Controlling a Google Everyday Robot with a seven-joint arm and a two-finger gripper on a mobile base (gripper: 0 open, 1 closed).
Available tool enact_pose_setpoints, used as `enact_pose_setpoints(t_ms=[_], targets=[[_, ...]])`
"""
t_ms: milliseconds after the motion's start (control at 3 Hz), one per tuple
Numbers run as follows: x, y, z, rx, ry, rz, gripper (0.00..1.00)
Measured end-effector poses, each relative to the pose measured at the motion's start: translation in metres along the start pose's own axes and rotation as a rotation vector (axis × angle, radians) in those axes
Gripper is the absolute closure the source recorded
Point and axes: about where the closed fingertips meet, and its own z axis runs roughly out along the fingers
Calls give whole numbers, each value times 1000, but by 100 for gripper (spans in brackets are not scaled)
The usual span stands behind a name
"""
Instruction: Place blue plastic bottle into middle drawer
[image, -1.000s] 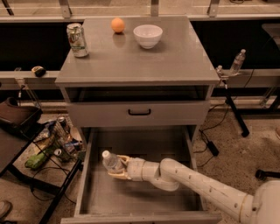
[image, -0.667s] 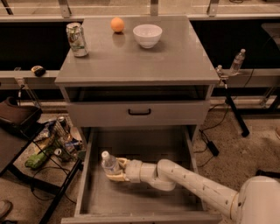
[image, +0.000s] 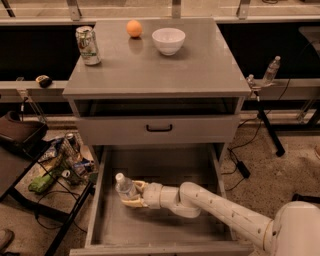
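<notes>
Over the last 1 second almost nothing has shifted: the gripper (image: 131, 195) keeps the same spot low inside the middle drawer (image: 165, 227), and only the forearm behind it has sunk a touch. Its 2 fingers are loosening around the blue plastic bottle (image: 123, 185), which stands nearly upright, its white cap above the fingers. Whether its base touches the drawer floor below the gripper, I cannot tell. The bottle looks delivered, so what remains is likely letting go and withdrawing. The shallower drawer front (image: 159, 130) sits above and behind the gripper.
</notes>
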Motion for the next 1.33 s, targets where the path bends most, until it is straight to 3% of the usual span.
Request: enact_pose_setpoints(t_ms=[333, 667, 1333], targets=[[0, 0, 0, 0, 0, 0, 26], [0, 0, 0, 0, 0, 0, 3], [1, 5, 6, -23, 33, -2, 0]])
